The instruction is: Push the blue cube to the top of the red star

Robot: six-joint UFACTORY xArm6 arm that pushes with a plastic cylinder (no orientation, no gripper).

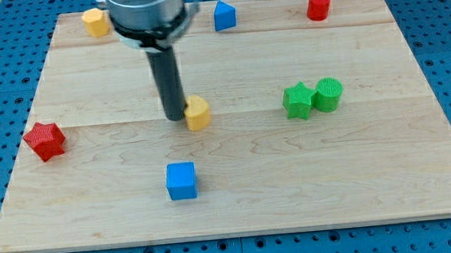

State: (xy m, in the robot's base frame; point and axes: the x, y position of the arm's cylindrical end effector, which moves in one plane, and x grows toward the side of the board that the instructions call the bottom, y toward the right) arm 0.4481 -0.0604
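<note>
My tip (174, 117) rests on the tabletop (377, 170) touching a yellow block (198, 112), grasping nothing, with the blue cube (181, 180) below and the red star (44, 141) far left.

Only the lowest part of the arm shows, at the view's top. It begins as a wide round collar of grey metal (144, 4) with a soft shine and pale highlights on its curved face. A darker, almost black ring runs under the collar, and a small light-coloured lug stands out at its right edge. Below the ring comes a short black neck, narrower than the collar. From the neck comes a straight dark cylindrical rod (165, 74), matt charcoal, with a faint lighter streak along its length. The rod has the same thickness all along and ends in my tip (174, 117), blunt and flat.
</note>
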